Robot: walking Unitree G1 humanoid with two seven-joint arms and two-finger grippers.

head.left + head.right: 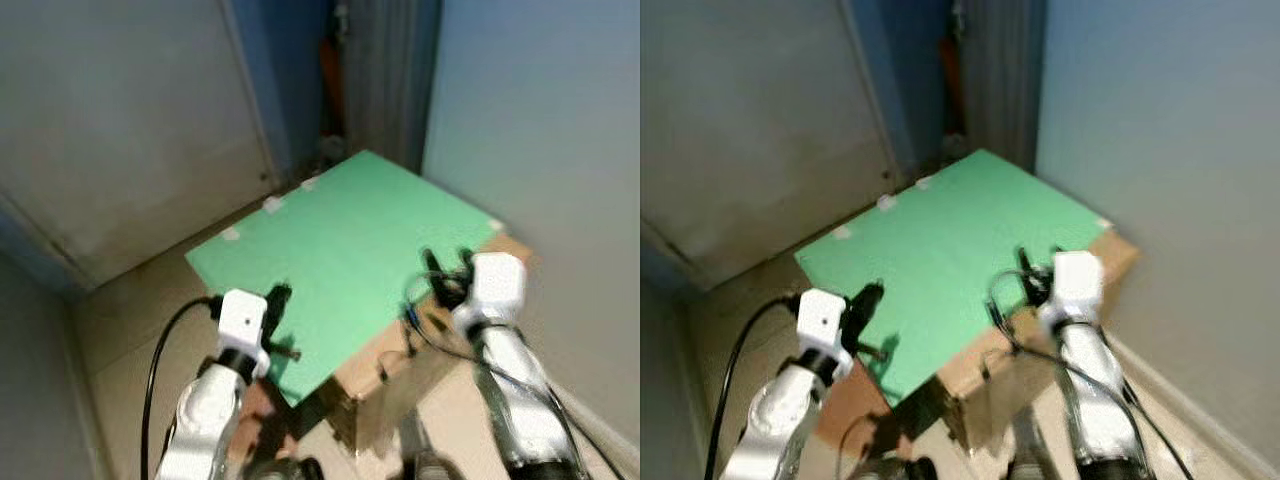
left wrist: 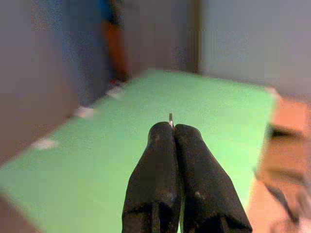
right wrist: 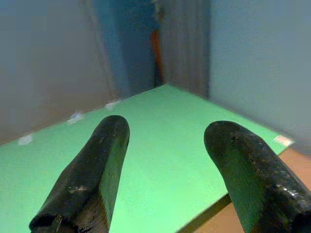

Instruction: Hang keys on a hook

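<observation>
Grey walls close a narrow corner; a cardboard box (image 1: 400, 375) topped with a green sheet (image 1: 350, 240) serves as the bench.

Nearest, both arms reach forward over the sheet's near edge. The left tool (image 1: 276, 300) has its fingers pressed fully together. In the left wrist view a thin metal sliver (image 2: 170, 118) projects from between the tips, and in the left eye view a small thin item sticks out just beside that tool, over the sheet's near corner. It may be the keys; this cannot be confirmed. The right tool (image 3: 167, 145) stands wide open and empty over the sheet's right-hand part.

Further off, white tape tabs (image 1: 272, 204) fix the sheet's far left edge. Beyond lie a blue panel (image 1: 290, 80) and a dark gap holding something orange (image 1: 332, 75).

No hook is discernible, so its direction from either tool cannot be told. Judgement: if the sliver is the keys, the left arm carries them and the hook must first be found.
</observation>
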